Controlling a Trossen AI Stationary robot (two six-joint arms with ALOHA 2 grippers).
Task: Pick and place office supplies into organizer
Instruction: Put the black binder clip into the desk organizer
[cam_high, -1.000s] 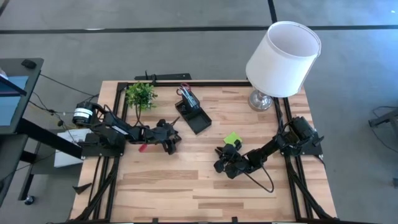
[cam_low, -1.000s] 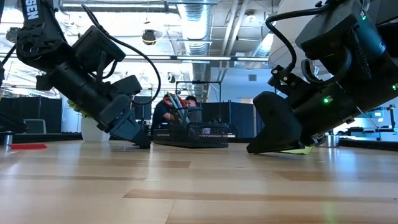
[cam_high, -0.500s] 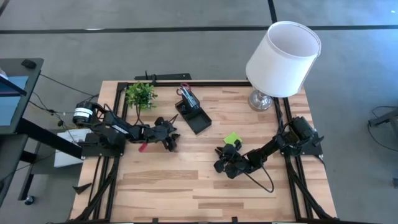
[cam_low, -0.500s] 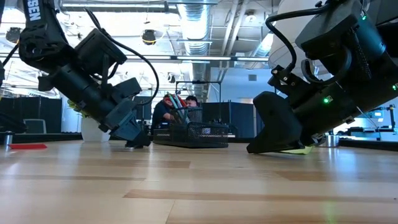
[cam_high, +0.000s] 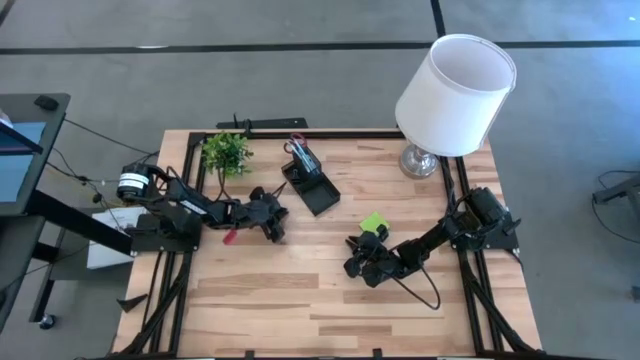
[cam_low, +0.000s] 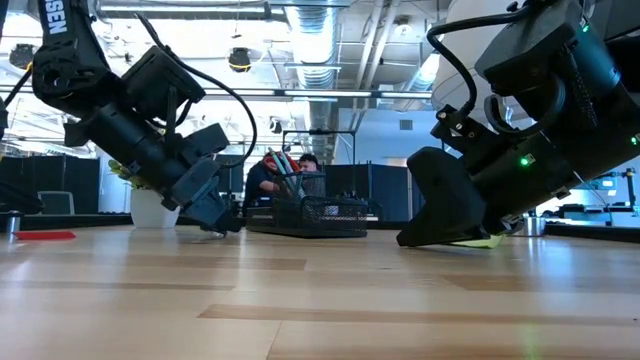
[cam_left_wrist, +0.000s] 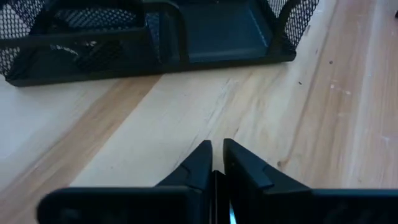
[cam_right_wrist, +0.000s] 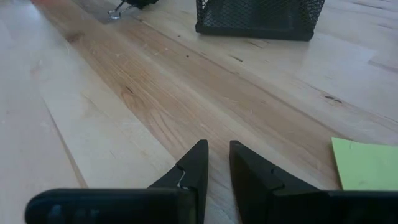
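The black mesh organizer (cam_high: 310, 182) stands at the table's far middle, with red-handled scissors (cam_high: 298, 147) upright in its taller section. My left gripper (cam_high: 277, 224) is low over the wood just left of the organizer (cam_left_wrist: 155, 37). Its fingers are closed to a thin slit (cam_left_wrist: 216, 149) on a small dark clip whose silver wire loop (cam_right_wrist: 115, 14) sticks out. My right gripper (cam_high: 352, 263) sits low near the table's middle, narrowly open (cam_right_wrist: 217, 152) over bare wood. The lime-green sticky-note pad (cam_high: 373, 221) lies flat beside it. My left gripper pinches the small clip between its two fingertips (cam_left_wrist: 205, 163), slanting down from the table's left. The fingers hide which part of the clip they hold. The clip's wire loop (cam_right_wrist: 114, 15) lies at the table top.
A white-shaded lamp (cam_high: 455, 85) stands at the far right corner and a small potted plant (cam_high: 227, 152) at the far left. A red item (cam_high: 230, 237) lies on the wood under the left arm. The near half of the table is bare wood (cam_high: 320, 310).
My left gripper has shut from half open down to a thin slit and has shifted slightly toward the table's left. The right arm has kept still.
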